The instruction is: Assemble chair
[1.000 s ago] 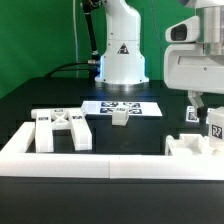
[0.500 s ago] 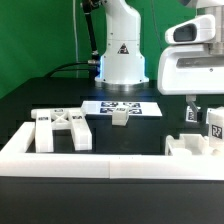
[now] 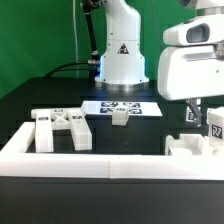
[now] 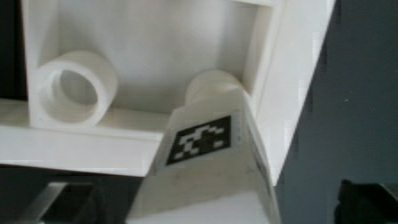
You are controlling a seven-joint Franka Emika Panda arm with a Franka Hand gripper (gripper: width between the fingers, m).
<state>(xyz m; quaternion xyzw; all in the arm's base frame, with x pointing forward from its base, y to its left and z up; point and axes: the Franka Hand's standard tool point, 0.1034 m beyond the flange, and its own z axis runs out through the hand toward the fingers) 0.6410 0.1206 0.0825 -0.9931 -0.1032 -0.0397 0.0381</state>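
At least five matte-white chair pieces (image 3: 75, 133) lie partly joined on the black table (image 3: 40, 95), behind the long white border wall (image 3: 110, 162). The X-braced panel (image 3: 60, 128) sits at lower left of the exterior view, with small square tags on its top. A small block (image 3: 121, 117) rests at centre, touching the front edge of the marker board (image 3: 122, 106). At lower right are a notched block (image 3: 190, 147) and, set in it, a tagged piece (image 3: 215, 125). The gripper (image 3: 202, 114) hangs over that piece at right with its jaws spread wide and holding nothing. The wrist view shows the piece close up, with a round ring hole (image 4: 71, 88) and a black-and-white square tag (image 4: 201, 138). The robot base (image 3: 122, 60) at upper centre bears a black triangular symbol (image 3: 122, 49), too small to read.
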